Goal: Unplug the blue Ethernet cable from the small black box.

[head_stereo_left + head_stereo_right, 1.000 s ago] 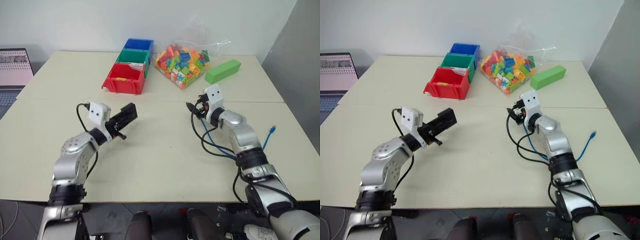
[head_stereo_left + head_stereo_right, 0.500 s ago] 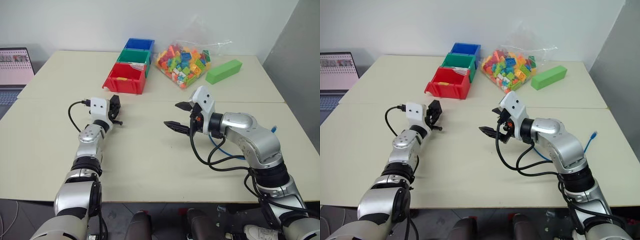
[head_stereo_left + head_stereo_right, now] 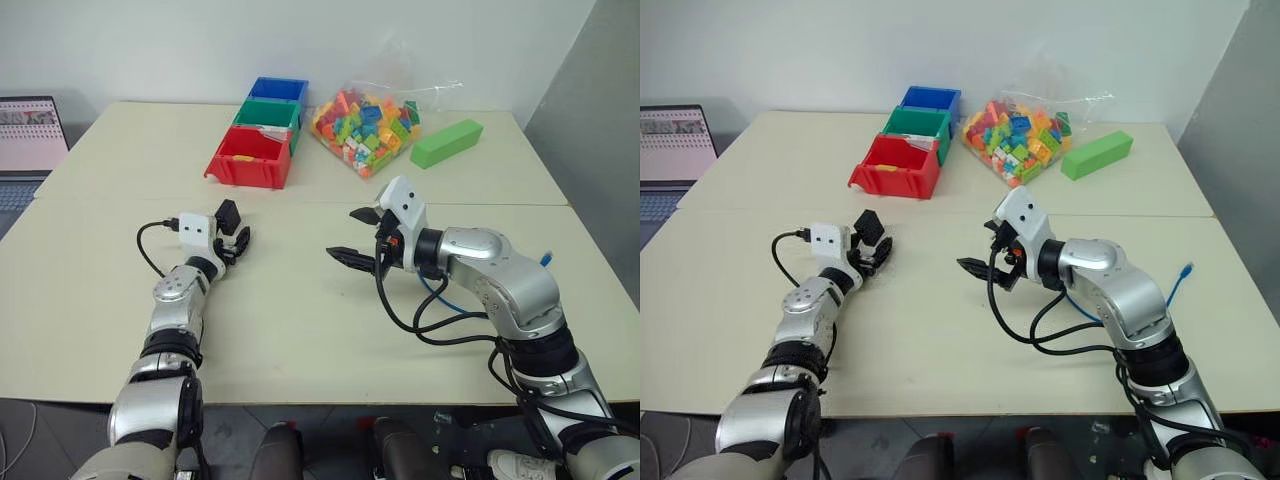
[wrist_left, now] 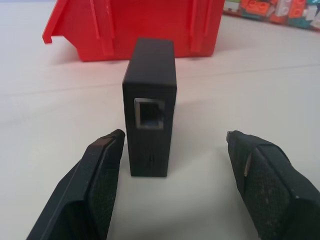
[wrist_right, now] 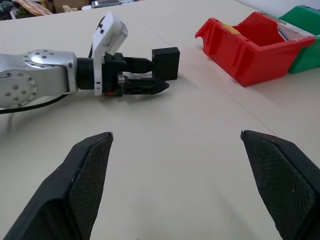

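**Black box stands on edge between parted left fingers, its port empty**

The small matte-black rectangular box (image 4: 149, 105) stands upright on its narrow edge on the pale beige table (image 3: 300, 320), near the red plastic bin (image 3: 248, 157). The narrow side turned toward the left wrist camera carries a square grey-rimmed port, and that port is empty. A thin vertical seam runs below the port.

The thin bright-blue Ethernet cable (image 3: 441, 297) lies well apart from the box, on the robot's right side of the table. It passes under and behind the right forearm among the thicker black cables there, and one small plug end (image 3: 545, 259) sticks up near the table's right edge.

The left gripper (image 4: 175, 172) sits low at the table with its two black textured fingers (image 4: 95, 185) spread apart. The box stands between their tips, just beside the one finger and clearly apart from the other. Whether that nearer finger touches the box cannot be told; nothing is clamped.

The right gripper (image 3: 357, 235) hovers above the middle of the table, its two fingers spread wide and empty, pointing toward the left gripper and the box.
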Tool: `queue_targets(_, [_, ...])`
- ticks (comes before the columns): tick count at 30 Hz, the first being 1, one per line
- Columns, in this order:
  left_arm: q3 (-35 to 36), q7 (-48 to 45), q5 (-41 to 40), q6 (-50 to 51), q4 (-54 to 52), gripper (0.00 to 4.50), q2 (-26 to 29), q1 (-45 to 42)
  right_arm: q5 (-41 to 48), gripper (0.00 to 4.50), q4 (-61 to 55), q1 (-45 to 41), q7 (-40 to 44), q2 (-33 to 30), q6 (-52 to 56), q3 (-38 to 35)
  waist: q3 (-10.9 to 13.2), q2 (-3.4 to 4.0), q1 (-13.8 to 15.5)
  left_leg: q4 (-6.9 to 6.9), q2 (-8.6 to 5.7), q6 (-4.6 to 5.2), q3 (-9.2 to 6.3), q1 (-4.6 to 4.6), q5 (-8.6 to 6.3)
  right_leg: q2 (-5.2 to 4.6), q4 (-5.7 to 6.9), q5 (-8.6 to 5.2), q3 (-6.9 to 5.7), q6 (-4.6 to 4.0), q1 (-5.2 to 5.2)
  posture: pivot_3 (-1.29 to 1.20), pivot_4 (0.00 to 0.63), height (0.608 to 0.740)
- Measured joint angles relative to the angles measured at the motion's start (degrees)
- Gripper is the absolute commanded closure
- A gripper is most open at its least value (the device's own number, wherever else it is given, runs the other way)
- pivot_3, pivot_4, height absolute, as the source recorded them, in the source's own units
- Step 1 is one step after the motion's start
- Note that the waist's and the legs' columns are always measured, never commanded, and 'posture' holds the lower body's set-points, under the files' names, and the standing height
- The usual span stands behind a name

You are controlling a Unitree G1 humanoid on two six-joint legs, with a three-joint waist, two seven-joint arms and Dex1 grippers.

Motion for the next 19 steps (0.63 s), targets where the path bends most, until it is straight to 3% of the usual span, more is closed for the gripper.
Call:
queue_targets(4, [-0.4,-2.72,-1.91,12.17,-20.16,1.12,4.64,12.99,-0.77,0.19,-0.15,4.66,-1.21,-0.62,-0.58,-0.2,0.0,0.0,-0.87,-0.03,0.06,0.0,-0.02,0.06,0.0,0.0,0.02,-0.02,0.12,0.0,0.0,0.0,0.15,0.74])
queue_targets(7, [0.17,-6.96,-4.86,21.02,-34.95,1.12,11.09,23.8,-0.56,0.19,-0.49,8.99,-0.63,-2.82,-2.37,-1.94,0.02,-0.01,-1.01,-0.05,0.06,-0.01,-0.06,0.06,0.0,-0.01,0.02,-0.1,0.22,0.08,0.01,0.0,0.15,0.74])
queue_targets(15, [8.83,-16.25,-13.42,33.85,-46.5,1.12,24.52,26.78,7.03,0.19,-1.8,11.22,8.91,-11.81,-2.93,-10.61,0.2,0.07,-0.35,-0.01,0.01,0.01,-0.03,0.12,0.0,-0.02,-0.03,-0.19,0.15,0.26,0.06,0.0,0.15,0.74])
queue_targets(19, [10.42,-18.32,-14.93,35.75,-46.8,1.12,26.76,25.81,8.39,0.19,-0.8,11.04,10.89,-13.81,-2.91,-12.4,0.2,0.07,-0.57,-0.05,0.03,0.02,-0.02,0.12,-0.01,-0.01,-0.05,-0.21,0.19,0.23,0.02,0.0,0.15,0.74])
